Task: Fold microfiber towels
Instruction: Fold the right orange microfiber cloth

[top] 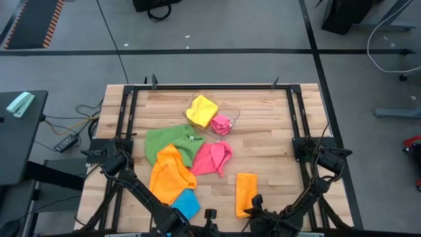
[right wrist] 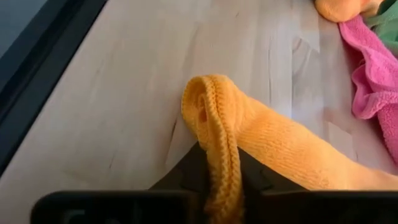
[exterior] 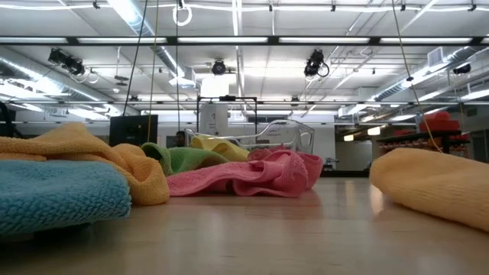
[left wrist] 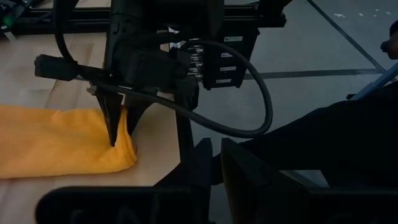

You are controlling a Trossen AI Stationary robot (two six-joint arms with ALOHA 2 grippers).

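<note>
Wooden table (top: 276, 141), workshop floor beyond. Loose towel heap (top: 187, 155), mid-left. Folded orange towel (top: 246, 193), near edge: soft, light, limp; take by hem. Right gripper (right wrist: 221, 177) pinches its end. Left gripper (top: 176, 224) closed, empty.

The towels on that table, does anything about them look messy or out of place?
Yes. The green towel, a big orange towel and a pink towel lie crumpled and overlapping mid-table. The folded orange towel has its near end pinched up by the right tool, so it bulges.
</note>
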